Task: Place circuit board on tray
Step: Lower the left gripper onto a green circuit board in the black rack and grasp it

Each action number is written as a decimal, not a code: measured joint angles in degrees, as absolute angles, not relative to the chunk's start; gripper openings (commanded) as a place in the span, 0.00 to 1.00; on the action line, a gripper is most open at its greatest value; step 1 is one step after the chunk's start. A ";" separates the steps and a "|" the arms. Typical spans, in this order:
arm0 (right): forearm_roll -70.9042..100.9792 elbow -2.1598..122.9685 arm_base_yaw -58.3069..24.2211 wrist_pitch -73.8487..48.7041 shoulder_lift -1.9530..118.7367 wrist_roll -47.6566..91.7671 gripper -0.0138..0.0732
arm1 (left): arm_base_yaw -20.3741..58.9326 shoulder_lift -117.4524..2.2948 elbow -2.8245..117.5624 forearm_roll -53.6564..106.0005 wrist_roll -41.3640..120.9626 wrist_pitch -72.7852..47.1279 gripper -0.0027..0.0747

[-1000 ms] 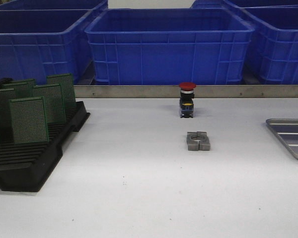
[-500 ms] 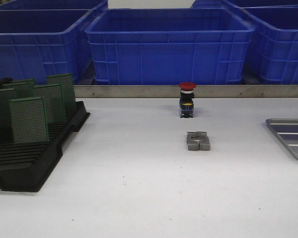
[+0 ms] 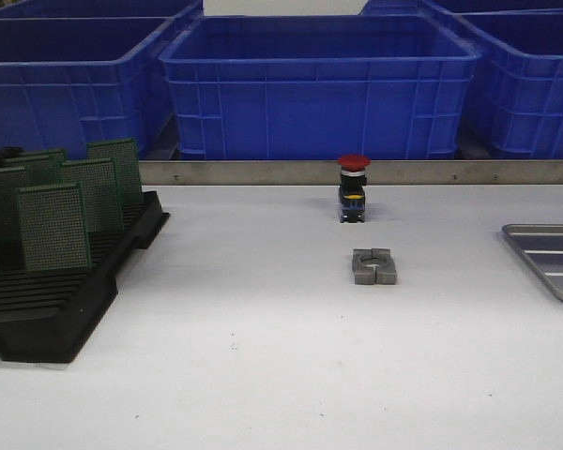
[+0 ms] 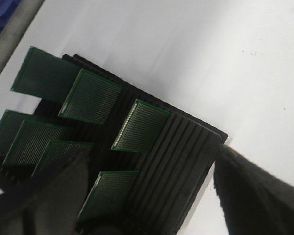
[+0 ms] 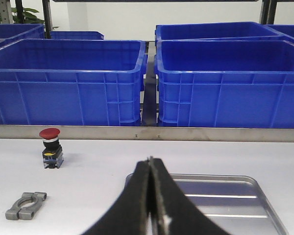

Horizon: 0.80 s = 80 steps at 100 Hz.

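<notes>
the tray (image 3: 551, 260) lies flat on the white desk (image 3: 263, 356) at the right side, only partly inside the front view, and nothing is on it; in the right wrist view its ribbed floor shows just behind the right hand (image 5: 151, 169). the right hand is closed, its two black fingers pressed together with nothing between them. the circuit boards (image 3: 54, 228) stand upright in the slots of the black rack (image 3: 66, 305) at the left side of the desk, well apart from the tray. the left hand (image 4: 147, 191) hangs above this rack, its fingers (image 4: 54, 191) spread wide and holding nothing, with green boards (image 4: 108, 193) showing between them. in the middle of the desk are a red push button (image 3: 353, 189) and, nearer, a small grey metal clamp (image 3: 373, 266). blue bins (image 3: 319, 89) stand behind the metal rail (image 3: 357, 172).
</notes>
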State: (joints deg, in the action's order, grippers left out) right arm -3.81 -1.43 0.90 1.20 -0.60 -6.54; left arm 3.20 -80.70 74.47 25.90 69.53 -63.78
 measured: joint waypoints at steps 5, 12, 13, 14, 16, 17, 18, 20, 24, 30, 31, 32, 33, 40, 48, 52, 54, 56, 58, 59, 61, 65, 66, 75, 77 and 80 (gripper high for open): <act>-3.81 -1.43 0.90 1.20 -0.60 -6.54 0.08 | 3.20 -82.53 74.84 26.44 72.36 -64.15 0.68; -3.81 -1.43 0.90 1.20 -0.60 -6.54 0.08 | 3.20 -84.42 74.97 26.79 76.42 -64.42 0.68; -3.81 -1.43 0.90 1.20 -0.60 -6.54 0.08 | 3.20 -84.60 75.07 26.94 77.18 -64.55 0.68; -3.81 -1.43 0.90 1.20 -0.60 -6.54 0.08 | 3.20 -84.76 75.07 26.93 77.58 -64.53 0.68; -3.81 -1.43 0.90 1.20 -0.60 -6.54 0.08 | 3.20 -85.27 75.07 26.93 78.65 -64.57 0.68; -3.81 -1.43 0.90 1.20 -0.60 -6.54 0.08 | 3.20 -85.60 75.07 27.05 78.98 -64.67 0.68; -3.81 -1.43 0.90 1.20 -0.60 -6.54 0.08 | 3.20 -85.74 75.07 27.06 79.60 -64.67 0.68; -3.81 -1.43 0.90 1.20 -0.60 -6.54 0.08 | 3.20 -86.18 75.07 27.06 80.62 -64.67 0.68; -3.81 -1.43 0.90 1.20 -0.60 -6.54 0.08 | 3.20 -86.95 75.09 27.06 82.15 -64.67 0.68; -3.81 -1.43 0.90 1.20 -0.60 -6.54 0.08 | 3.20 -87.74 75.19 27.14 84.79 -64.67 0.68; -3.81 -1.43 0.90 1.20 -0.60 -6.54 0.08 | 3.20 -88.00 75.19 27.14 85.07 -64.67 0.68; -3.81 -1.43 0.90 1.20 -0.60 -6.54 0.08 | 3.20 -88.02 75.19 27.14 85.62 -64.67 0.68; -3.81 -1.43 0.90 1.20 -0.60 -6.54 0.08 | 3.20 -88.28 75.19 27.14 85.89 -64.67 0.68; -3.81 -1.43 0.90 1.20 -0.60 -6.54 0.08 | 3.20 -89.20 75.30 27.14 87.85 -64.21 0.68; -3.81 -1.43 0.90 1.20 -0.60 -6.54 0.08 | 3.20 -90.17 75.30 27.14 88.97 -63.03 0.68; -3.81 -1.43 0.90 1.20 -0.60 -6.54 0.08 | 3.20 -90.84 75.30 27.14 89.28 -62.29 0.68; -3.81 -1.43 0.90 1.20 -0.60 -6.54 0.08 | 3.20 -91.11 75.30 27.14 89.43 -61.88 0.68; -3.81 -1.43 0.90 1.20 -0.60 -6.54 0.08 | 3.20 -91.31 75.30 27.14 89.66 -61.52 0.68; -3.81 -1.43 0.90 1.20 -0.60 -6.54 0.08 | 3.20 -91.60 75.30 27.14 89.84 -61.34 0.68; -3.81 -1.43 0.90 1.20 -0.60 -6.54 0.08 | 3.20 -91.77 75.30 27.14 89.97 -61.16 0.68; -3.81 -1.43 0.90 1.20 -0.60 -6.54 0.08 | 3.20 -92.07 75.30 27.18 90.25 -61.00 0.68; -3.81 -1.43 0.90 1.20 -0.60 -6.54 0.08 | 3.20 -92.57 75.42 27.18 90.66 -60.71 0.68; -3.81 -1.43 0.90 1.20 -0.60 -6.54 0.08 | 3.20 -92.78 75.42 27.18 90.66 -60.59 0.68; -3.81 -1.43 0.90 1.20 -0.60 -6.54 0.08 | 3.20 -94.28 75.86 27.18 91.03 -60.48 0.68; -3.81 -1.43 0.90 1.20 -0.60 -6.54 0.08 | 3.20 -94.52 76.09 27.18 91.03 -60.48 0.68; -3.81 -1.43 0.90 1.20 -0.60 -6.54 0.08 | 3.20 -95.13 76.12 27.18 91.14 -60.21 0.68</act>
State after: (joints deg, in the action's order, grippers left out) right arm -3.81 -1.43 0.90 1.20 -0.60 -6.54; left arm 3.20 -95.13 76.12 27.18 91.14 -60.21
